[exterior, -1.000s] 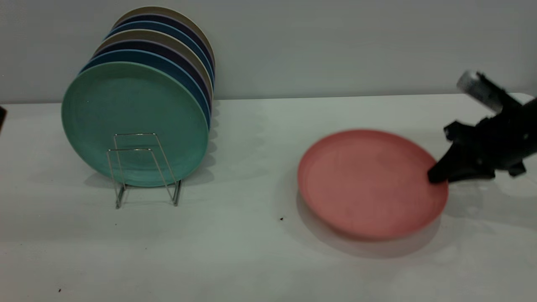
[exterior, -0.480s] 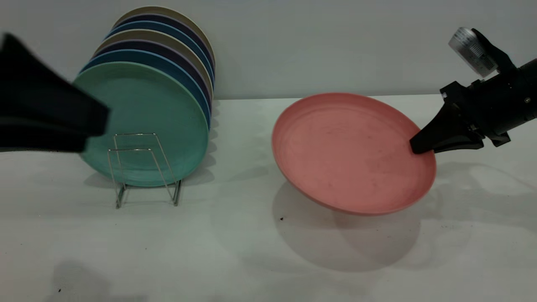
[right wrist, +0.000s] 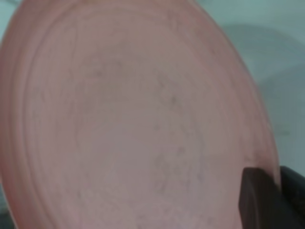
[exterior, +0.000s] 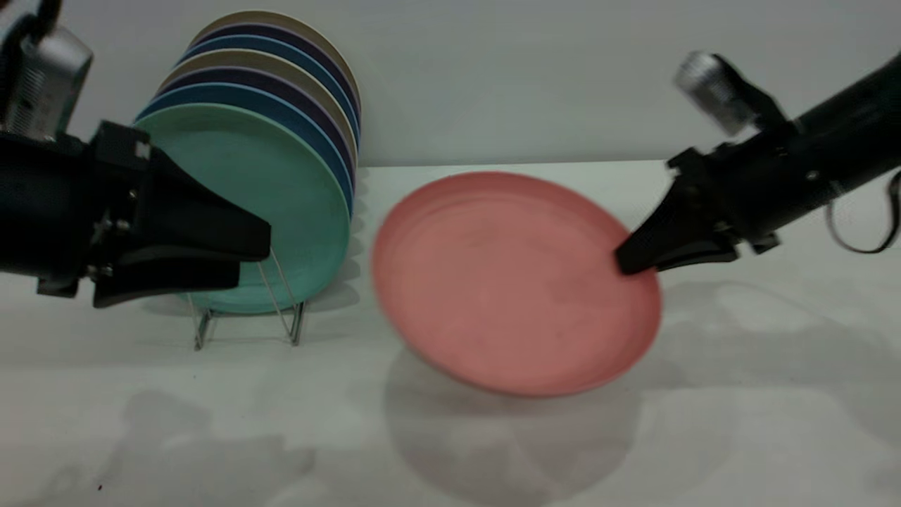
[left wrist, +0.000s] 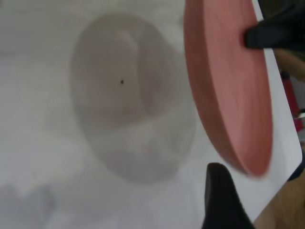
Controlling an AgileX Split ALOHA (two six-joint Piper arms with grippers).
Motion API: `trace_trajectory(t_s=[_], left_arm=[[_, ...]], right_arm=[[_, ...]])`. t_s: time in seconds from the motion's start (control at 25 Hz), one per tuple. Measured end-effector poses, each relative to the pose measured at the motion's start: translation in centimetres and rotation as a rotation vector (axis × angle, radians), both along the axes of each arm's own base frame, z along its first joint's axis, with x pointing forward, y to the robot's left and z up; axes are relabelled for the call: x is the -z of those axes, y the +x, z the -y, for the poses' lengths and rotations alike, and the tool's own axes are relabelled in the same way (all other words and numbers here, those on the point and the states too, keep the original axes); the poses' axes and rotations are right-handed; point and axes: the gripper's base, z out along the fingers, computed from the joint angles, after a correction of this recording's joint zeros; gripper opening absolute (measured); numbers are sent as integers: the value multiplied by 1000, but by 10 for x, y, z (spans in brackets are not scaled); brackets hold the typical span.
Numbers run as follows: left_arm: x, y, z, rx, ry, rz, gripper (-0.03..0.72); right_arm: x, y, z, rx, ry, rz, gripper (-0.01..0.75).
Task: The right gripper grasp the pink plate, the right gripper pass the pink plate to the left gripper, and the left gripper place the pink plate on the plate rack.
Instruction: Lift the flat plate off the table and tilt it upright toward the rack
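Handover stage, seen from outside the rig. Right gripper [exterior: 626, 262] is clamped on the near-side rim of the pink plate [exterior: 510, 282], its two pointed fingers pinching the edge; the plate hangs clear of the white table [exterior: 450, 436], tilted with its upper face toward the camera, and extends away from these fingertips toward the other arm. Its shadow lies on the table directly beneath.

Left gripper [exterior: 253, 257] is in the air in front of the plate rack [exterior: 243, 289], fingers pointing at the plate's far rim and set wide apart, gripping nothing. A clear space separates its fingertips from the plate.

Behind this gripper the wire rack carries an upright row of plates, the teal-green plate [exterior: 281, 190] foremost, with blue, dark and beige ones behind it.

Left wrist view: the plate [left wrist: 228, 86] appears edge-on ahead of one left finger [left wrist: 221, 200], with the right gripper [left wrist: 267, 36] gripping its opposite rim.

Right wrist view: the plate's upper face [right wrist: 133, 119] fills the frame, one dark fingertip [right wrist: 259, 198] pressed on its rim.
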Motion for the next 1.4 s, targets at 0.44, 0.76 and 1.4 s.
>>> trace_trajectory(t_s=[0.44,0.76,1.4], left_arm=[[6,5,0,-25,-7,10,433],[6,5,0,-25,-7,10,426],[7,6,-2,-2,30,49,128]], right_arm=[[-7,-13,-56,-77,102,-24,14],[-13,-26,-93,-134,188,-34,14],[-19,-25,-97,-130,253,-10,468]])
